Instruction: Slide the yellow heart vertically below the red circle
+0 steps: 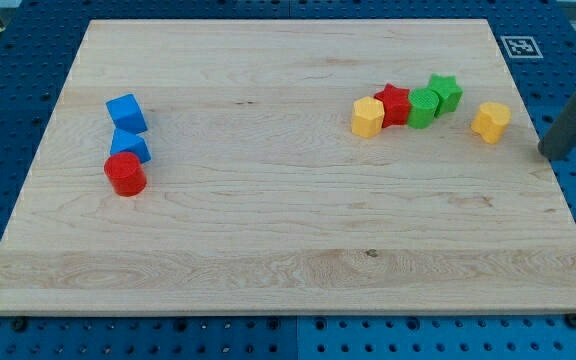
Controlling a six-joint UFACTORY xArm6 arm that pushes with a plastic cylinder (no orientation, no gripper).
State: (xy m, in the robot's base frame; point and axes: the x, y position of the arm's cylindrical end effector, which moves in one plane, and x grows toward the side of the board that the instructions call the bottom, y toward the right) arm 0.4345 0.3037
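The yellow heart [490, 121] lies near the board's right edge. The red circle [125, 174] lies far off at the view's left, touching a blue block [129, 145] just above it. My tip [551, 152] rests at the right edge of the board, to the right of and slightly below the yellow heart, with a gap between them. The dark rod slants up toward the view's right.
A blue cube [126, 112] sits above the other blue block. Left of the heart, a row runs leftward: green star [445, 92], green block [423, 107], red star [393, 104], yellow hexagon-like block [367, 117]. The wooden board [288, 270] lies on a blue perforated table.
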